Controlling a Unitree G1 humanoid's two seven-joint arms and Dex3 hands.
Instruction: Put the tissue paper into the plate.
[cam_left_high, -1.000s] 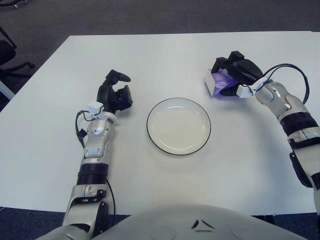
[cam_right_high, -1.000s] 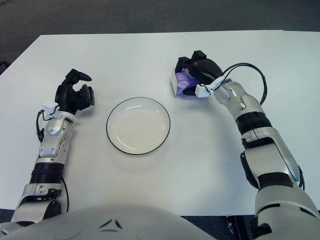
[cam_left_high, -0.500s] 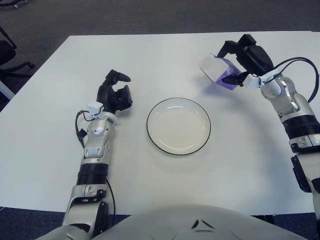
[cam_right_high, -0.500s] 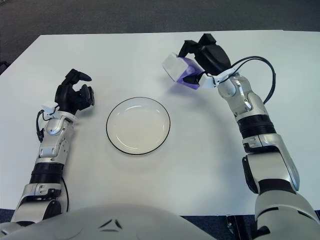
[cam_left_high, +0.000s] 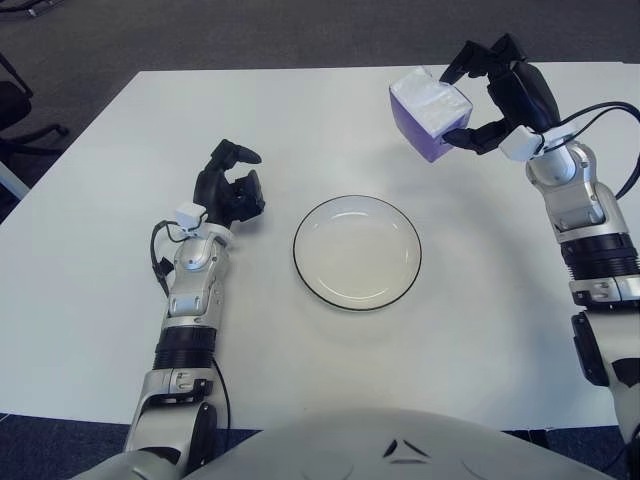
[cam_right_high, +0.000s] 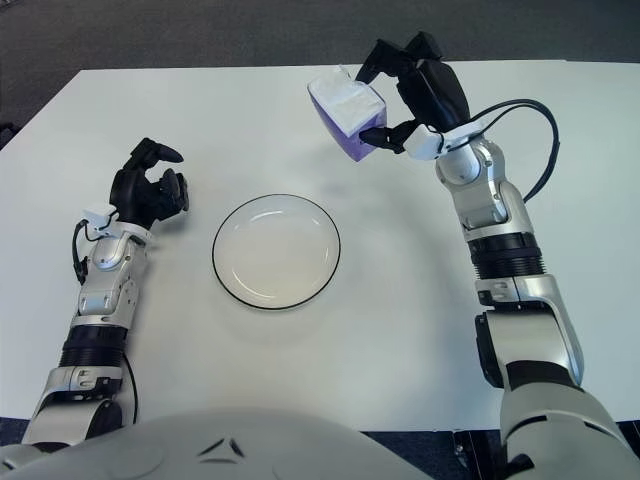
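A purple and white tissue pack (cam_left_high: 428, 118) is held in the air by my right hand (cam_left_high: 500, 95), whose fingers are shut around it, above the table and up and right of the plate. The white plate (cam_left_high: 357, 251) with a dark rim lies empty at the middle of the white table (cam_left_high: 300, 110). My left hand (cam_left_high: 230, 190) rests on the table left of the plate with its fingers curled, holding nothing. The pack also shows in the right eye view (cam_right_high: 348, 118).
The table's far edge (cam_left_high: 300, 70) meets dark carpet beyond. A black cable (cam_left_high: 600, 120) loops off my right forearm. A chair base (cam_left_high: 20, 120) stands off the table's far left corner.
My right hand has lifted the tissue pack off the table and raised it up and slightly left, tilting it so its white top shows. The left hand has not moved.
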